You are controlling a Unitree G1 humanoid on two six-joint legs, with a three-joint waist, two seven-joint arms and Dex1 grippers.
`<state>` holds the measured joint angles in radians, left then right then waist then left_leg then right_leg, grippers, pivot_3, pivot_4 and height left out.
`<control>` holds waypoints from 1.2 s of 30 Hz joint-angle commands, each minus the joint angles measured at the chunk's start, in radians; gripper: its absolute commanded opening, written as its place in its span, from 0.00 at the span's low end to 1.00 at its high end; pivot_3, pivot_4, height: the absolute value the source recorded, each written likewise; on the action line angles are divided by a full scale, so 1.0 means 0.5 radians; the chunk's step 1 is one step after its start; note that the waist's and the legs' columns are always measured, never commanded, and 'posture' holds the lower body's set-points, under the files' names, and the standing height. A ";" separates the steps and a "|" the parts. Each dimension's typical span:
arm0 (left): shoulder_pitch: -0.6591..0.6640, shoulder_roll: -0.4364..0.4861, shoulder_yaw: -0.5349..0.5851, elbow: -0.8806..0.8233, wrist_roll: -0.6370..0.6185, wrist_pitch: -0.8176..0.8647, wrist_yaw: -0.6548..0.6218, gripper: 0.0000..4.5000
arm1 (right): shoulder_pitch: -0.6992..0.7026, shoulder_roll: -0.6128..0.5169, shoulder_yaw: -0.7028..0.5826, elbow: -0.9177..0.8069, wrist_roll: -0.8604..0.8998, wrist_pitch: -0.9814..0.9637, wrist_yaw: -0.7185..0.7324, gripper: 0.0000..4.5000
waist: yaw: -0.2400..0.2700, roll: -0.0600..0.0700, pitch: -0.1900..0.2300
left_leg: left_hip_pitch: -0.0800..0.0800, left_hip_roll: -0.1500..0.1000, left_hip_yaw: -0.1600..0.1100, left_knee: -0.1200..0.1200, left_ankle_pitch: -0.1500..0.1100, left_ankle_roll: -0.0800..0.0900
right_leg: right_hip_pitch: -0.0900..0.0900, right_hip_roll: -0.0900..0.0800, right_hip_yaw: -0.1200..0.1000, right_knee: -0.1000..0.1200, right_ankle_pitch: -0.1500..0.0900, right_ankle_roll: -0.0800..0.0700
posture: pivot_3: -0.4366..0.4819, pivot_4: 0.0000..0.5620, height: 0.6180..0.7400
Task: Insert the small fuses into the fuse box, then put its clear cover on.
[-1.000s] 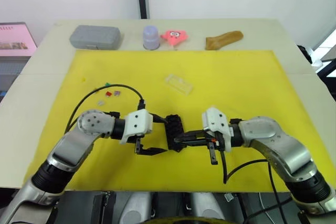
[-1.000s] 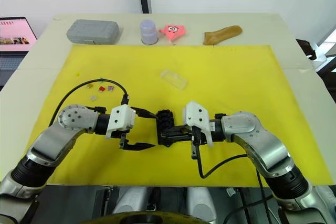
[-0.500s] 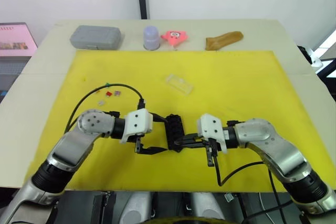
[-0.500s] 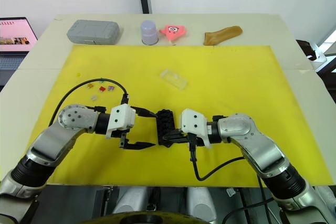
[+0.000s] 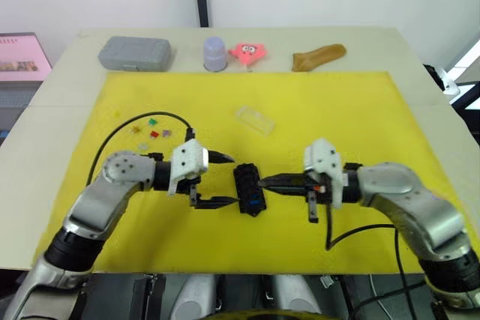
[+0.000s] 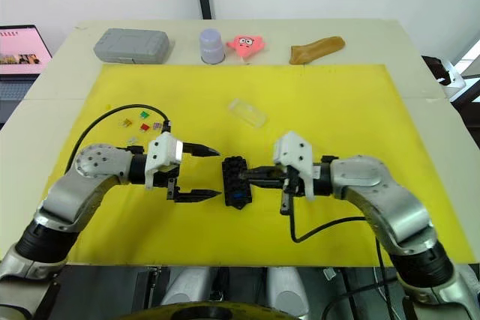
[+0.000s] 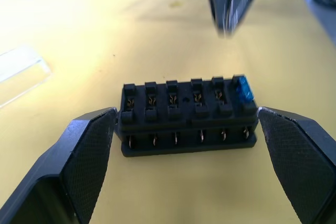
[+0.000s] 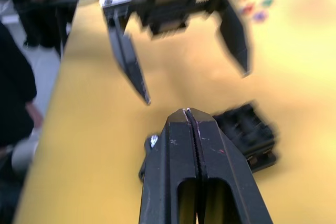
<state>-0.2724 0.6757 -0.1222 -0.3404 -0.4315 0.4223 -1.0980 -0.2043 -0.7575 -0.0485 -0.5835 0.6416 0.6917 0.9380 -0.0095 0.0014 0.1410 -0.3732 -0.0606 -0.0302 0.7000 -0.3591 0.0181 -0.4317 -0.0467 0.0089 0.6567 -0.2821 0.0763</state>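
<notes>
- The left gripper [image 6: 196,174] stands with its two black fingers spread wide, holding nothing, their tips just left of the fuse box [image 6: 235,181] and not touching it.
- The right gripper [image 6: 247,175] has its fingers pressed flat together into one thin point, with nothing between them; the tip lies at the right edge of the fuse box, though contact cannot be judged.
- No brand, label or writing can be read on any object.
- The fuse box lies on the yellow mat [image 6: 337,110] between the two grippers. It is a black plastic block with rows of small slots showing metal contacts and ridged edges.
- One blue fuse [image 7: 242,88] sits in the slot at one end of the box; the other slots look open.
- The loose small fuses [image 5: 152,130], tiny coloured plastic bits including green, red and purple, lie scattered on the mat beyond the left arm, inside the loop of its black cable [image 5: 124,131].
- The clear cover [image 5: 255,119], a transparent rectangular shell, rests on the mat beyond the fuse box, well apart from it.
- Along the far table edge stand a grey rounded case [image 6: 131,45], a lilac cup [image 6: 211,46], a pink toy [image 6: 247,43] and a tan curved piece [image 6: 317,49].
- A laptop [image 6: 21,46] with a pink screen sits off to the left.
</notes>
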 commanded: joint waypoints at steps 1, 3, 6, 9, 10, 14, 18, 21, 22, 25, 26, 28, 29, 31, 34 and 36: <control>0.112 0.049 0.315 -0.124 -0.217 0.201 0.149 1.00 | 0.059 -0.113 -0.389 0.050 0.153 0.134 -0.075 0.12 | 0.001 0.000 0.000 | 0.000 0.000 0.000 0.000 0.000 0.000 | 0.000 0.000 0.000 0.000 0.000 0.000 | 0.48 0.27 1.00; 0.222 0.023 0.537 -0.142 -0.324 0.322 0.316 1.00 | 0.135 -0.200 -0.576 0.192 0.129 0.114 -0.045 0.29 | 0.004 0.000 0.000 | 0.001 0.000 0.000 0.000 0.000 0.000 | 0.001 0.000 0.000 0.000 0.000 0.000 | 0.48 0.27 1.00; 0.442 0.084 0.913 -0.040 -0.561 0.549 0.357 1.00 | 0.258 -0.330 -0.858 0.449 0.079 0.057 0.036 0.64 | 0.004 0.000 0.000 | 0.000 0.000 0.000 -0.001 0.000 0.001 | 0.001 0.000 0.000 -0.001 0.000 0.000 | 0.48 0.27 1.00; 0.743 0.181 1.220 0.147 -0.559 0.566 0.294 1.00 | 0.378 -0.422 -1.041 0.640 0.014 -0.012 0.096 0.96 | -0.008 0.000 0.000 | 0.002 0.000 0.000 -0.002 0.000 0.001 | 0.001 0.000 0.000 0.000 0.000 0.000 | 0.48 0.27 1.00; 0.856 0.222 1.304 0.222 -0.520 0.527 0.250 1.00 | 0.416 -0.445 -1.091 0.700 -0.010 -0.031 0.107 0.98 | -0.012 0.001 0.000 | 0.002 0.001 0.001 -0.002 0.000 0.000 | 0.001 0.000 0.000 0.000 0.000 0.000 | 0.48 0.27 1.00; 1.031 0.281 1.501 0.415 -0.532 0.508 0.215 1.00 | 0.498 -0.460 -1.164 0.814 -0.052 -0.066 0.112 0.98 | 0.008 0.001 0.000 | 0.005 0.001 0.002 -0.003 0.000 0.001 | 0.006 0.000 0.001 -0.002 0.000 0.000 | 0.48 0.27 1.00; 1.012 0.269 1.618 0.436 -0.709 0.816 0.360 1.00 | 0.437 -0.420 -1.084 0.790 -0.051 -0.075 0.056 0.98 | 0.041 0.001 0.000 | 0.005 0.001 0.002 -0.002 -0.002 0.003 | 0.008 -0.001 0.001 -0.004 0.000 0.000 | 0.48 0.27 1.00; 0.889 0.284 1.622 0.421 -0.888 1.074 0.449 1.00 | 0.344 -0.394 -0.914 0.650 -0.062 -0.047 -0.021 0.98 | 0.048 0.001 0.000 | 0.004 0.001 0.001 -0.002 -0.002 0.003 | 0.008 -0.001 0.001 -0.004 0.000 0.000 | 0.48 0.27 1.00; 0.886 0.300 1.594 0.369 -0.930 1.130 0.436 1.00 | 0.296 -0.383 -0.812 0.586 -0.094 -0.046 -0.063 0.98 | 0.042 0.001 0.000 | 0.004 0.001 0.001 -0.002 -0.002 0.003 | 0.007 -0.001 0.001 -0.004 0.000 0.000 | 0.48 0.27 1.00; 0.784 0.323 1.560 0.367 -1.072 1.393 0.536 1.00 | 0.121 -0.325 -0.602 0.418 -0.040 0.015 -0.136 0.98 | 0.022 0.001 0.000 | 0.005 0.001 0.001 -0.002 -0.002 0.003 | 0.005 -0.001 0.001 -0.003 0.000 0.000 | 0.48 0.27 1.00; 0.716 0.330 1.564 0.420 -1.123 1.502 0.592 1.00 | 0.057 -0.304 -0.555 0.376 -0.001 0.052 -0.149 0.98 | 0.021 0.002 0.000 | 0.005 0.001 0.001 -0.003 -0.002 0.002 | 0.005 -0.001 0.001 -0.002 0.000 0.000 | 0.48 0.27 1.00; 0.596 0.342 1.568 0.529 -1.180 1.685 0.694 1.00 | -0.033 -0.277 -0.481 0.317 0.036 0.101 -0.168 0.98 | 0.024 0.002 0.000 | 0.003 0.001 0.001 -0.003 -0.001 0.000 | 0.002 -0.001 0.001 0.000 0.000 0.000 | 0.48 0.27 1.00; 0.479 0.364 1.549 0.656 -1.189 1.839 0.757 1.00 | -0.112 -0.257 -0.398 0.267 0.049 0.118 -0.168 0.98 | 0.026 0.002 0.000 | 0.003 0.001 0.001 -0.003 -0.001 0.000 | 0.001 -0.001 0.001 0.002 0.000 0.000 | 0.48 0.27 1.00; 0.282 0.385 1.543 0.833 -1.233 2.027 0.817 1.00 | -0.236 -0.236 -0.241 0.192 0.041 0.133 -0.154 0.98 | 0.027 0.000 0.000 | 0.003 0.000 0.001 -0.002 -0.001 0.000 | 0.001 -0.001 0.001 0.003 0.000 0.000 | 0.48 0.27 1.00; 0.032 0.358 1.577 1.021 -1.251 2.182 0.899 1.00 | -0.329 -0.216 -0.098 0.167 0.005 0.097 -0.118 0.98 | 0.034 -0.003 -0.002 | 0.001 -0.001 0.001 -0.001 0.000 0.000 | -0.003 -0.001 0.001 0.007 0.000 0.000 | 0.48 0.27 1.00; -0.148 0.307 1.625 1.168 -1.204 2.203 1.031 1.00 | -0.384 -0.168 -0.050 0.168 0.022 0.104 -0.140 0.98 | 0.040 -0.004 -0.003 | 0.000 -0.002 0.000 0.000 -0.001 0.000 | -0.006 -0.001 0.001 0.011 0.000 0.000 | 0.48 0.27 1.00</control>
<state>-0.3081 0.8343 0.6482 0.2062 -1.0356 1.5103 -0.6255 -0.3724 -0.8479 -0.0739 -0.4774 0.6488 0.7549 0.8712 0.0107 -0.0006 0.1397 -0.3734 -0.0619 -0.0300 0.7001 -0.3593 0.0179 -0.4350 -0.0476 0.0093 0.6621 -0.2821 0.0762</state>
